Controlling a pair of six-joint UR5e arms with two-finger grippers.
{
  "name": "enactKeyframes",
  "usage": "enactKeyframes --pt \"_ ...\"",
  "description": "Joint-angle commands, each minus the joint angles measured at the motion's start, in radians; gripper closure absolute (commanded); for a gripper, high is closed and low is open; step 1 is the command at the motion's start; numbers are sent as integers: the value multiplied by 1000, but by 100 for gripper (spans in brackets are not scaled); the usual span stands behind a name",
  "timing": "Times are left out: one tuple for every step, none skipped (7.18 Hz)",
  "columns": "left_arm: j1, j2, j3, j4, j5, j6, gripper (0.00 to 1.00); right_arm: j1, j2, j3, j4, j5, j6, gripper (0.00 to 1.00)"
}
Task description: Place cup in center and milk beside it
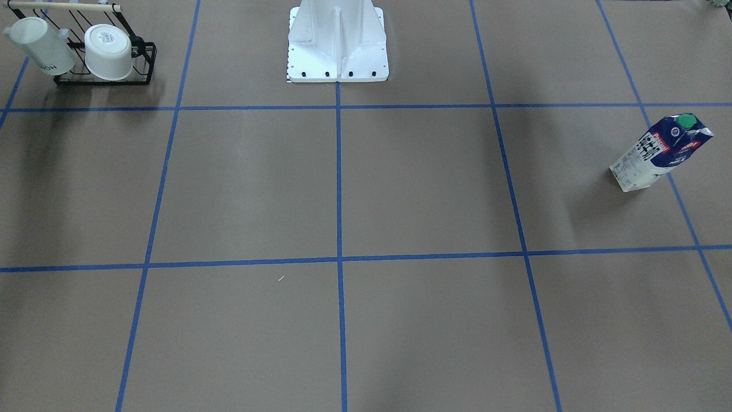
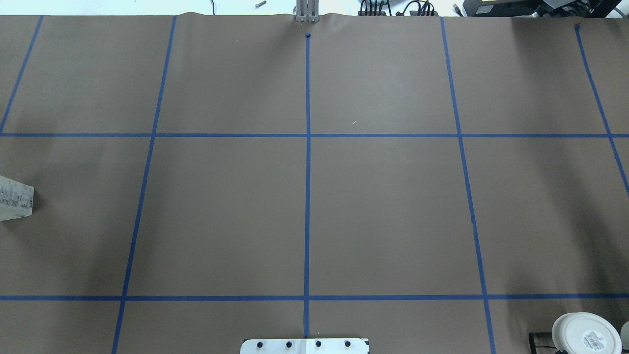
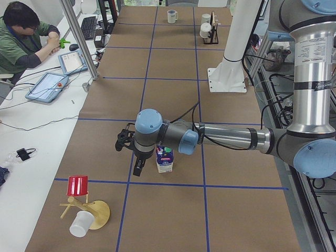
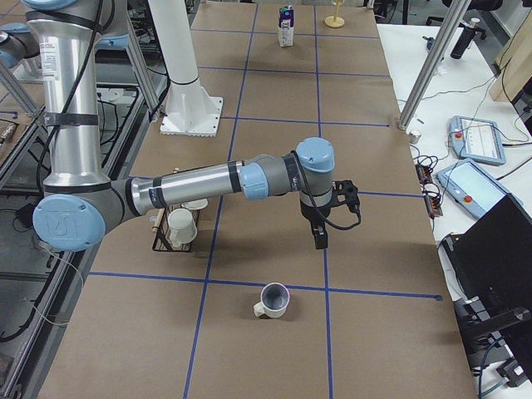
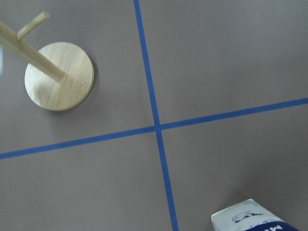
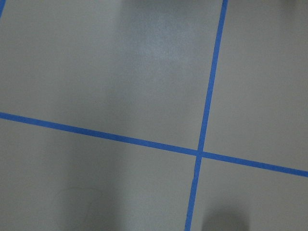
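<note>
The milk, a dark-blue and white carton with a green cap, stands upright far out on the robot's left side; it also shows in the overhead view and the exterior left view. My left gripper hangs close beside it, apart from it; I cannot tell whether it is open or shut. The cup, a plain white mug with a grey inside, stands upright at the table's right end. My right gripper hangs above the paper a little beyond it; I cannot tell its state. The center is bare.
A black wire rack holds two other white cups near the robot's right side. A wooden mug tree with a red cup and a white cup lies beyond the milk. The robot's base stands at the table's back edge.
</note>
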Motion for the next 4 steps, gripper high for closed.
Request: enactKeyframes --pt "-1 -11 3 -163 9 -4 1 5 36 -9 -3 -1 12 0" --pt "-1 -17 9 -176 8 -11 1 5 8 -3 0 1 0 0" --pt "-1 -18 9 -184 3 -14 1 5 -73 -10 62 2 -11 0" --pt "-1 -18 8 -184 3 -16 1 5 -129 -48 225 -2 -16 0"
